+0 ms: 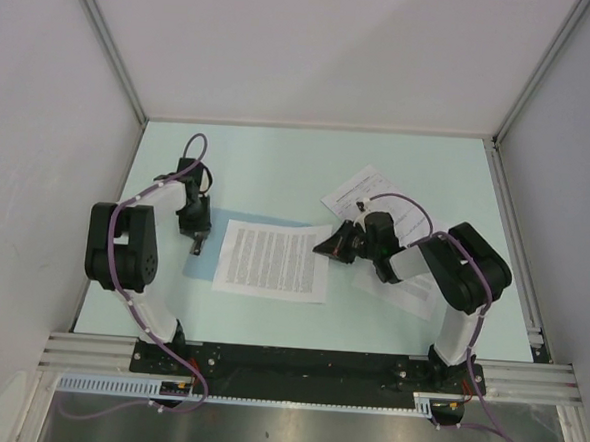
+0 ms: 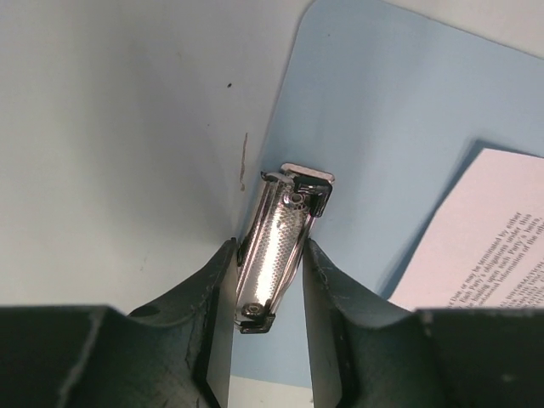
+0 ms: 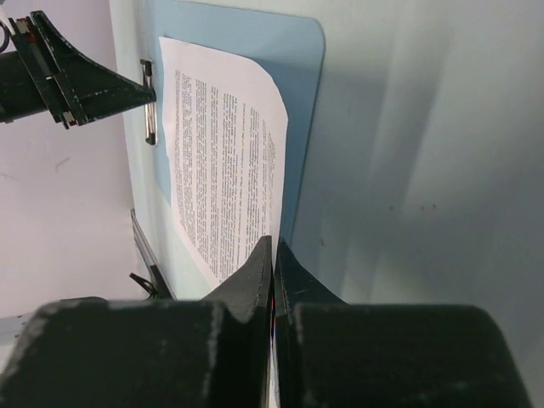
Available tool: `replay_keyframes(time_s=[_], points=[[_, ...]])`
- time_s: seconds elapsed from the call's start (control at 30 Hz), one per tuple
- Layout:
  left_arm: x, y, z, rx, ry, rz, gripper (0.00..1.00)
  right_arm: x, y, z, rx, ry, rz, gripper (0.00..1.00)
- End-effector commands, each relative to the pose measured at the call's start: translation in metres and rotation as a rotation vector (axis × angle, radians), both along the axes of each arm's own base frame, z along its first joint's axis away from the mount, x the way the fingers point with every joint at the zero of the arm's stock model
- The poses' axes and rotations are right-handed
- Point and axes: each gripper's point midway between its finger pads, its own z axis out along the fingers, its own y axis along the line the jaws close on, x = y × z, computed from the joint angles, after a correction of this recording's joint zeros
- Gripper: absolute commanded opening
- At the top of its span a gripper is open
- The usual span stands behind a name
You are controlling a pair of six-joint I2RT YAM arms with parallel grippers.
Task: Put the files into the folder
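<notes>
Nearest the arm bases, 1 printed sheet (image 1: pixel 273 260) lies flat on the light-blue folder (image 2: pixel 382 102) in the middle of the table (image 1: pixel 278 170). A strip of blue shows along the sheet's far side. The right tool (image 3: pixel 273 245) is pressed together on the sheet's right-hand edge, pinching the paper between its tips. At the folder's opposite short edge, the left tool (image 2: pixel 269 251) straddles the silver clip (image 2: pixel 285 217), with 1 finger against each long side, squeezing it. In the left wrist view the sheet's corner lies apart from the clip, not under it. To the right, a 2nd sheet (image 1: pixel 411 288) rests on the table, partly hidden beneath the right arm. Farther back, a 3rd sheet (image 1: pixel 362 190) lies tilted, just beyond the right tool and clear of the folder.
</notes>
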Motion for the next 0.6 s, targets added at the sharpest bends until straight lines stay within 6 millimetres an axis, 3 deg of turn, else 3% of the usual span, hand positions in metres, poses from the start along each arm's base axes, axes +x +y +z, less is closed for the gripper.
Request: replay_keyframes(time_s=[0.0, 0.07, 0.1, 0.2, 0.37, 0.57], points=[[-0.029, -0.015, -0.004, -0.087, 0.087, 0.049, 0.36, 0.019, 0.018, 0.012, 0.037, -0.065, -0.011, 0.0], [-0.029, -0.014, 0.002, -0.082, 0.069, 0.043, 0.46, 0.021, 0.02, 0.01, 0.038, -0.065, -0.012, 0.0], [-0.029, -0.013, 0.003, -0.077, 0.067, 0.04, 0.57, 0.022, 0.02, 0.008, 0.035, -0.063, -0.014, 0.0], [-0.029, -0.012, 0.004, -0.072, 0.063, 0.023, 0.64, 0.027, 0.024, 0.002, 0.028, -0.06, -0.009, 0.0], [-0.03, -0.007, -0.003, -0.046, 0.077, 0.003, 0.64, 0.034, 0.031, 0.001, 0.026, -0.086, 0.01, 0.0], [-0.03, -0.001, -0.002, -0.009, 0.073, -0.006, 0.47, 0.038, 0.03, -0.003, -0.015, -0.115, 0.011, 0.0]])
